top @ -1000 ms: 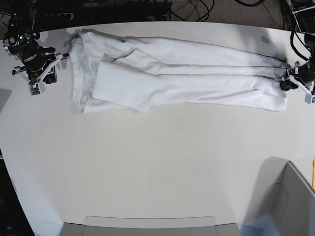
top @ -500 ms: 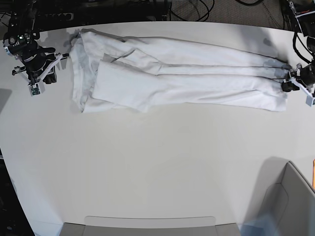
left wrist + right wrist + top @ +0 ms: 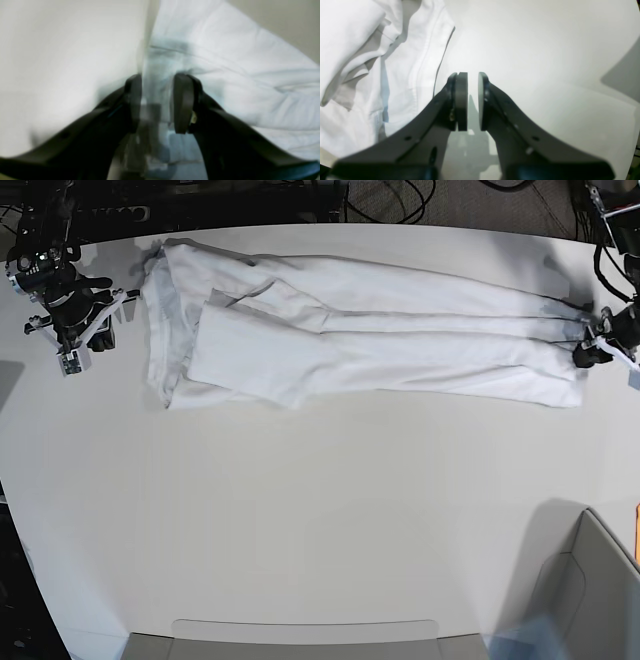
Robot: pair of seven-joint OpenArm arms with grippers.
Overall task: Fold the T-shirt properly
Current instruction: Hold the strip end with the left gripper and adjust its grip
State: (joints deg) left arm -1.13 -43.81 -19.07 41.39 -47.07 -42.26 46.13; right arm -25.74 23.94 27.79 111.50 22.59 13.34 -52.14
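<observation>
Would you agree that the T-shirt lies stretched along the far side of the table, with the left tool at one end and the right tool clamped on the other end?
Not quite: the right tool is clamped on nothing. The right wrist view shows its pads slightly apart with only table between them, beside the T-shirt. The left tool does sit at the other end, with fabric between its pads.

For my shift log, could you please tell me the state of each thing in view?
T-shirt: folded into a long band, flat on the table.
Left gripper: jaws part open around the T-shirt's end.
Right gripper: jaws slightly open, empty, beside the T-shirt.
</observation>
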